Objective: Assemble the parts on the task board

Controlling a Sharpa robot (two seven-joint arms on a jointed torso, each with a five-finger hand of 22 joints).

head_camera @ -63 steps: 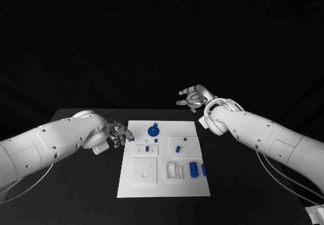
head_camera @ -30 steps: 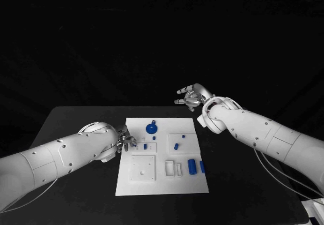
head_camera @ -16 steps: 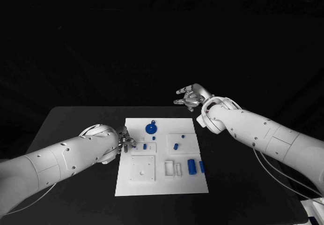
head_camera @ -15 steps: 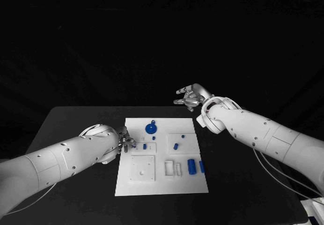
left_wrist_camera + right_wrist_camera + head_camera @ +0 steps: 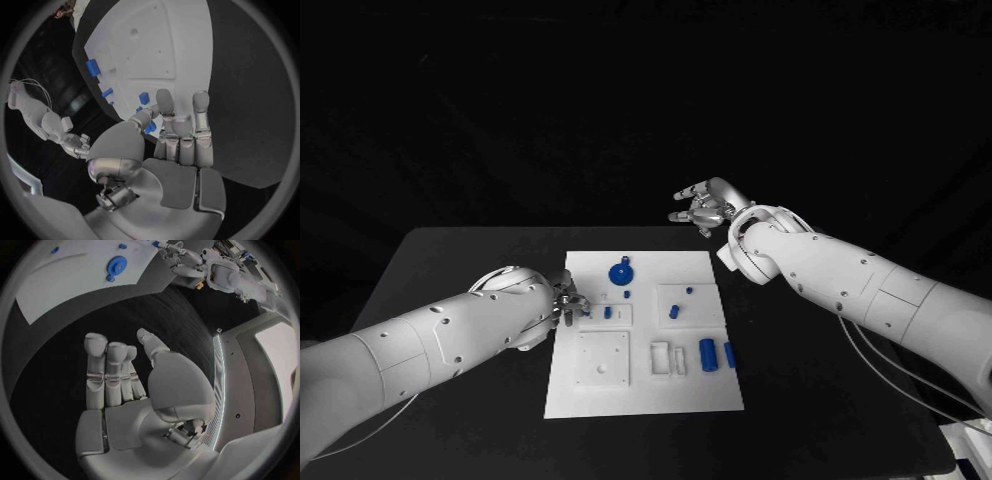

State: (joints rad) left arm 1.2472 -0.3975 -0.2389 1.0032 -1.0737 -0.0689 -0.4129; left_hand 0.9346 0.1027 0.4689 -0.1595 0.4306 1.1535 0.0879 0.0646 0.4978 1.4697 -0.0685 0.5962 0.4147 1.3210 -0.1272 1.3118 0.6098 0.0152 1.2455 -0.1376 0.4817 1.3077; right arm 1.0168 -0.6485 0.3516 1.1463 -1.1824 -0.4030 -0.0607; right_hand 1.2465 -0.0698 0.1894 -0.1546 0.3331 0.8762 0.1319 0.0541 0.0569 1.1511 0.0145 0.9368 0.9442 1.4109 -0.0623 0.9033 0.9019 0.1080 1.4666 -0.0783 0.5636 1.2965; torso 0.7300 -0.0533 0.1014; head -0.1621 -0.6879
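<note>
left hand [image 5: 567, 301] at the task board's [image 5: 643, 392] left edge, pinching a small blue part [image 5: 150, 127]. right hand [image 5: 707, 206] hovers beyond the board's far edge, fingers loosely apart, holding nothing.

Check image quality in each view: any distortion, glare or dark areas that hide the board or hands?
Head view: room and table black, yet the task board and blue parts read clearly; no glare. Left wrist view: fisheye bends the board's edges; left hand evenly lit. Right wrist view: same bending; right hand clear, with a bright panel at the rim.

Left hand [image 5: 568, 302] crowding the task board [image 5: 643, 390] left edge (by small blue parts), near half reachable
</note>
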